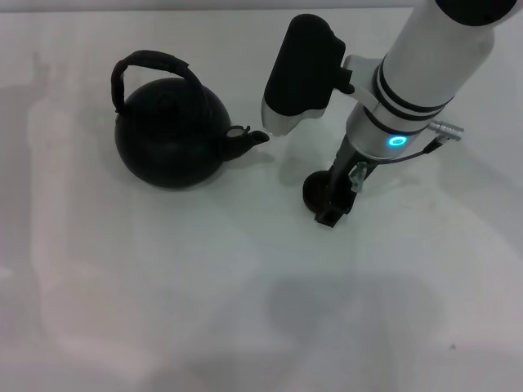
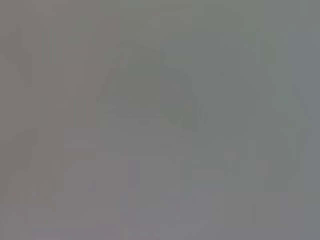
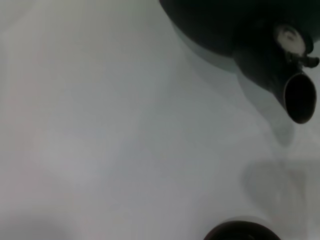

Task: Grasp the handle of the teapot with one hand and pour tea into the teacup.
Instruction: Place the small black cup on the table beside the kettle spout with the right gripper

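The matte-black teapot (image 1: pixel 167 135) stands upright on the white table, left of centre in the head view. Its arched handle (image 1: pixel 155 61) is free, and its short spout (image 1: pixel 245 140) points toward my right arm. The tiny dark teacup (image 1: pixel 314 190) sits on the table to the right of the spout. My right gripper (image 1: pixel 333 211) is down at the cup's right side, touching or nearly touching it, and partly hides it. The right wrist view shows the teapot (image 3: pixel 215 25), its spout (image 3: pixel 292 92) and the cup's rim (image 3: pixel 242 232). My left gripper is out of view.
The white table (image 1: pixel 204 294) stretches bare in front of the teapot and cup. A black-and-white housing (image 1: pixel 301 73) on my right arm hangs just above and beside the spout. The left wrist view shows only plain grey.
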Robot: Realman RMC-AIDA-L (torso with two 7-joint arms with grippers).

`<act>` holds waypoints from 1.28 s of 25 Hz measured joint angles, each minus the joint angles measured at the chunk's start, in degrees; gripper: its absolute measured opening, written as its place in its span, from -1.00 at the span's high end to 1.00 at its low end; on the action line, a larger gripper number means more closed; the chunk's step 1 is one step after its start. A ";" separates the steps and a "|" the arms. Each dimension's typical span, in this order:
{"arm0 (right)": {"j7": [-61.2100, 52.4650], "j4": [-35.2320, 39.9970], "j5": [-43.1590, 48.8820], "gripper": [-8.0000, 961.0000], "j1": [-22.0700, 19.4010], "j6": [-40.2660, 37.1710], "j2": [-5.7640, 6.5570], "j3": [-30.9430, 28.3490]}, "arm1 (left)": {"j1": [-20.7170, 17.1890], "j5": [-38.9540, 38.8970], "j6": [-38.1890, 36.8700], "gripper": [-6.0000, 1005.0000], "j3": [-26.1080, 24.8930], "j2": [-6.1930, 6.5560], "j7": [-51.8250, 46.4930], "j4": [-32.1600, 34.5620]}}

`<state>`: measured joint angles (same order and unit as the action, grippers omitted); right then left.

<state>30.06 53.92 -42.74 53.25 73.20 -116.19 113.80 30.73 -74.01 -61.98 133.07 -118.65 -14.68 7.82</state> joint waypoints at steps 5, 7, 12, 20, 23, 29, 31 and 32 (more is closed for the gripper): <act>0.00 -0.07 -0.27 -0.53 -0.19 -0.26 0.00 0.09 | 0.19 0.00 -0.04 -0.77 -0.38 0.00 0.00 0.00; -0.01 -0.14 -0.30 -0.53 -0.26 -0.25 0.00 0.38 | 0.20 0.00 -0.05 -0.77 -0.39 0.00 0.00 0.00; -0.08 -0.44 -0.43 -0.54 -0.21 -0.40 0.01 0.69 | 0.21 0.01 -0.07 -0.77 -0.43 0.00 0.00 0.00; -0.09 -0.52 -0.47 -0.54 -0.17 -0.58 0.00 1.14 | 0.21 0.01 -0.08 -0.77 -0.44 0.00 0.00 0.14; -0.11 -0.55 -0.44 -0.54 -0.09 -0.71 0.00 1.58 | 0.21 0.01 -0.08 -0.77 -0.44 0.00 0.00 0.36; -0.09 -0.60 -0.39 -0.54 -0.04 -0.55 0.00 1.80 | 0.20 0.15 -0.07 -0.77 -0.44 -0.12 0.00 0.54; 0.00 -0.50 -0.37 -0.54 -0.02 -0.49 0.00 1.84 | 0.20 0.28 -0.07 -0.77 -0.45 -0.17 0.00 0.58; 0.06 -0.37 -0.38 -0.54 -0.04 -0.42 0.00 1.89 | 0.20 0.32 -0.07 -0.77 -0.44 -0.17 0.00 0.60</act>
<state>30.12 53.55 -43.12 53.21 72.79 -116.20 115.69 30.94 -73.69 -62.05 132.63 -118.82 -14.68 8.42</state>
